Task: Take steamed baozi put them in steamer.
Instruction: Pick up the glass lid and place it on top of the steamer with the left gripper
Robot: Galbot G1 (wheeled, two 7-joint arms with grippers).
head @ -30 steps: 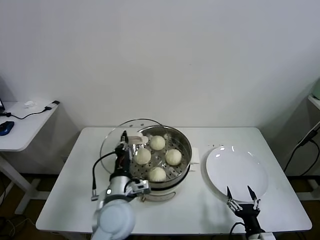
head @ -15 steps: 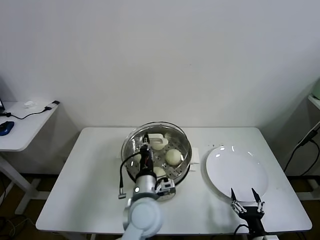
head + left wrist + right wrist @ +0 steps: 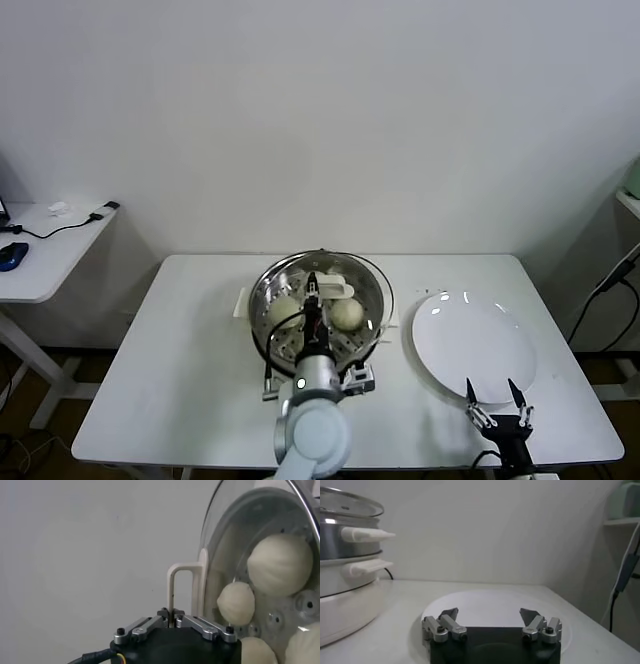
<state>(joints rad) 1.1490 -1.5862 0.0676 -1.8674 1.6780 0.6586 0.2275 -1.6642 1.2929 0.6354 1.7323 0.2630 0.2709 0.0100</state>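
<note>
- Since a second ago our left gripper (image 3: 172, 614) has swung the glass lid (image 3: 372, 272) rightward from the steamer's (image 3: 262, 305) left side to over it, pinching its handle (image 3: 184, 582).
- Baozi (image 3: 347, 314) sit inside; loading looks finished.
- Right gripper (image 3: 499, 405) idles open, near the empty plate (image 3: 470, 345).

You find no readable text, label, brand, number or sign on anything in these views.

Cream-white baozi (image 3: 346, 313) in a shiny silver steamer (image 3: 372, 285); plain white plate (image 3: 475, 345); white table (image 3: 170, 370).
</note>
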